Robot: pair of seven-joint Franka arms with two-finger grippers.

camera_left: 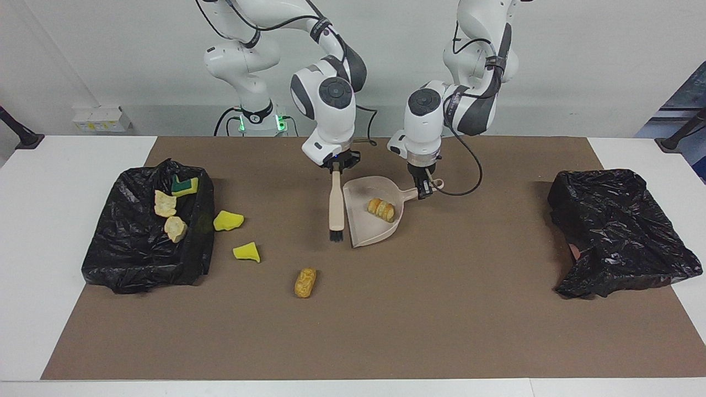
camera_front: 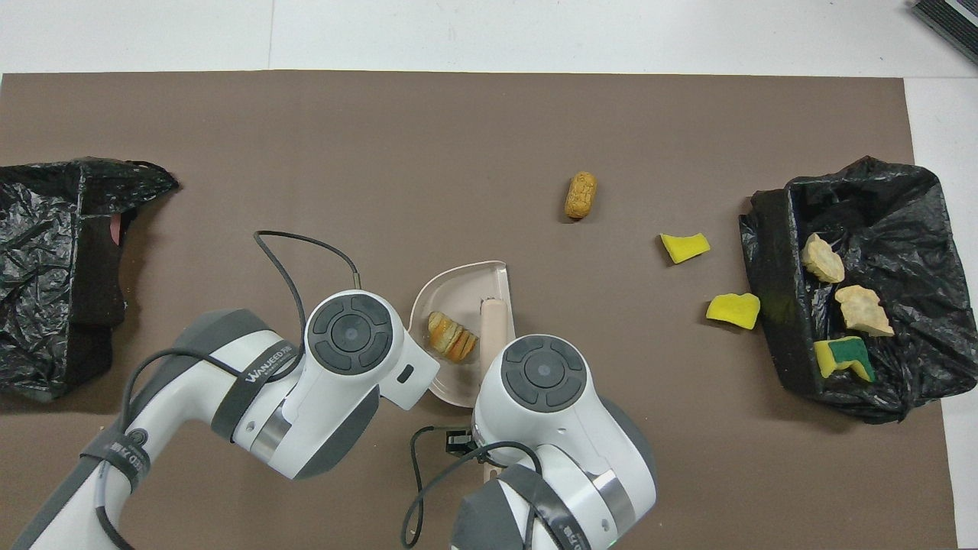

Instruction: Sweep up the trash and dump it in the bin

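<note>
In the facing view, a black-lined bin [camera_left: 144, 231] sits at the right arm's end of the mat [camera_left: 386, 331], holding two pale lumps [camera_left: 170, 216] and a green-backed sponge [camera_left: 184, 186]. Beside it on the mat lie two yellow sponges [camera_left: 228, 220], the second [camera_left: 246, 252] at about 5 o'clock from the first. A brown lump [camera_left: 305, 282] lies at 7 o'clock from the brush [camera_left: 336, 208]. The right gripper [camera_left: 337, 164] pinches the brush handle's top, bristles at 6 o'clock in the air over the dustpan's edge. A ridged lump [camera_left: 381, 210] rests inside the pan, at 7 o'clock from the left gripper [camera_left: 423, 187], which seems clamped on the pan's handle, though its fingers are hard to make out. A second black bin [camera_left: 618, 231] stands at the left arm's end.
</note>
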